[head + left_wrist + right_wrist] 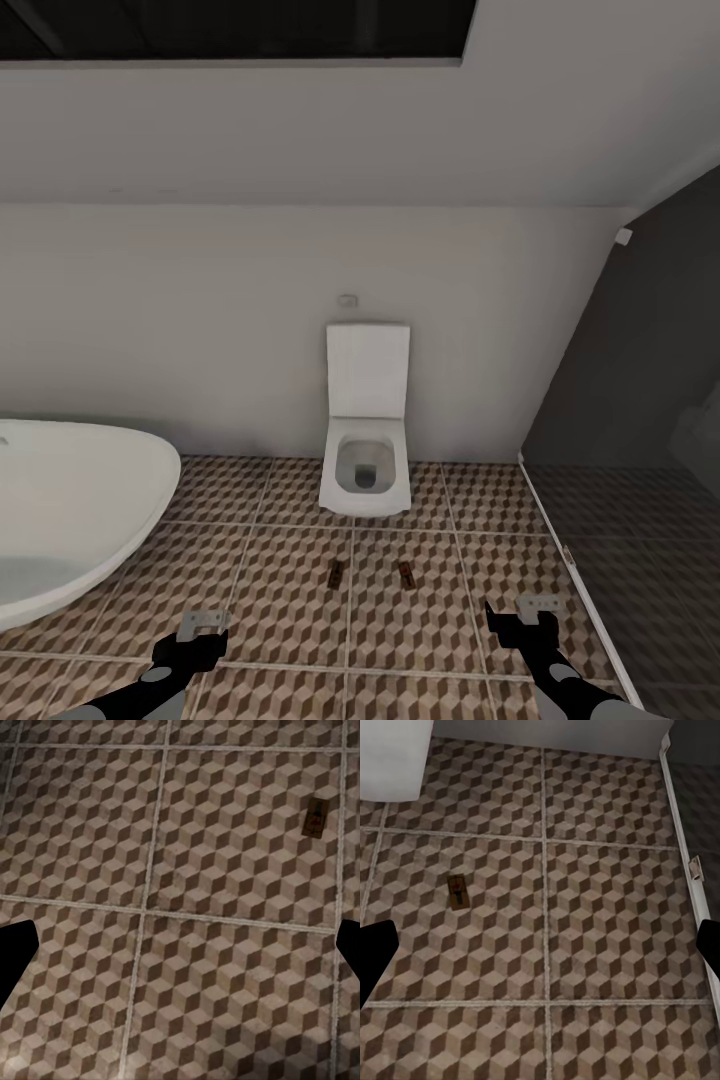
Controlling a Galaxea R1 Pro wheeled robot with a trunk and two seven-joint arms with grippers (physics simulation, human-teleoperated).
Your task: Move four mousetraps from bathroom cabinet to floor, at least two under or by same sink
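Bathtub (70, 510): I see the white tub at my left, its rounded rim hanging over the tiles; what lies inside it I cannot make out.
Toilet (367, 470): lid upright against the back wall, bowl open, a little water showing in it.
Mousetraps: two lie flat on the bathroom floor (270, 600) in front of the toilet, the left mousetrap (336, 573) and the right mousetrap (406, 573), near each other but apart, a grout line between them. Both sit well apart from the bathtub.
Left wrist camera: one trap (315, 818) on bare tile, just beside a grout line.
Right wrist camera: one trap (457, 892) on tile, toilet base (394, 757) beyond it.
Edges: dark glass shower panel (640, 440) with a white sill bounds my right; wall ahead. Open tile lies between both arms and the traps.
Left gripper (203, 628): fingers apart, holding nothing, above the tiles.
Right gripper (525, 613): fingers apart, empty, close to the shower sill.
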